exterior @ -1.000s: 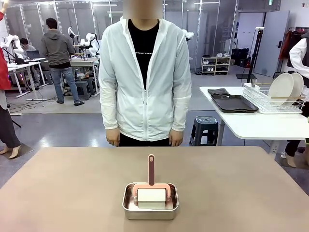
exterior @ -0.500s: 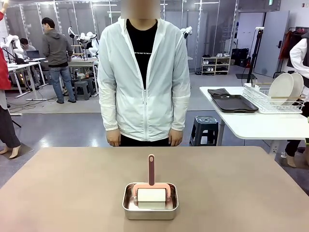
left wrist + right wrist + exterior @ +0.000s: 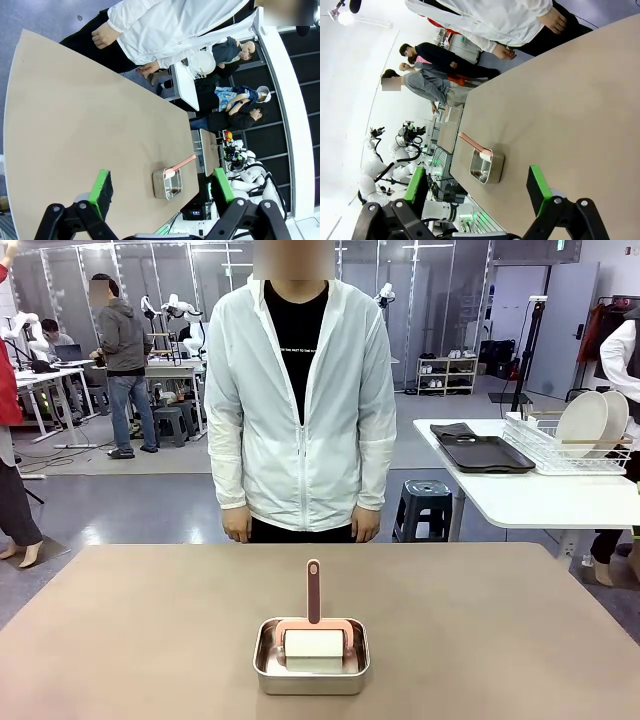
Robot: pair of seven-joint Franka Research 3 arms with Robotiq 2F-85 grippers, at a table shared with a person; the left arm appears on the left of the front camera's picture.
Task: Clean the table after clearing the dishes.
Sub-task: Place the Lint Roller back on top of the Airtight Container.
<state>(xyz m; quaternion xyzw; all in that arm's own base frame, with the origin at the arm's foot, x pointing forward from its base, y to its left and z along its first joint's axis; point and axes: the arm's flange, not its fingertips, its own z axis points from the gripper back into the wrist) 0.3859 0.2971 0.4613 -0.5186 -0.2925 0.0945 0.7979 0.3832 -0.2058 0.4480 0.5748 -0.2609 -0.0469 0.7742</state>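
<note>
- Taupe-brown table [image 3: 150, 640] carries no plates or trays, so dish clearing looks done; wiping the top is what's left, by my read.
- Dishes: white plates [image 3: 592, 422] stand on edge in the wire rack [image 3: 560, 452] on the white side table [image 3: 530, 502], presumably parked there to dry. Dark tray [image 3: 482, 454] lies flat just beside the rack.
- Steel pan [image 3: 311, 660] sits near the robot-side edge, mid-width, likely so either arm can reach it.
- Roller [image 3: 314, 644] with a pink frame lies in the pan, handle [image 3: 314, 590] sticking up over the far rim toward the person. That leaves the handle free to grab and keeps the roll off the table.
- Left pincer [image 3: 160, 192]: jaws spread wide, nothing between the green pads, held well above the table and looking down at the pan [image 3: 167, 182].
- Right pincer [image 3: 477, 187]: same, wide open and empty, pan [image 3: 487, 167] framed between its fingers from high up.
- Both arms seem parked at standby height.
- Person [image 3: 300, 400] stands at the far edge, arms down, hands [image 3: 235, 525] off the table, not intervening.
- Next move calls for one pincer to drop onto the handle; it's thin and tilted, so alignment matters.
</note>
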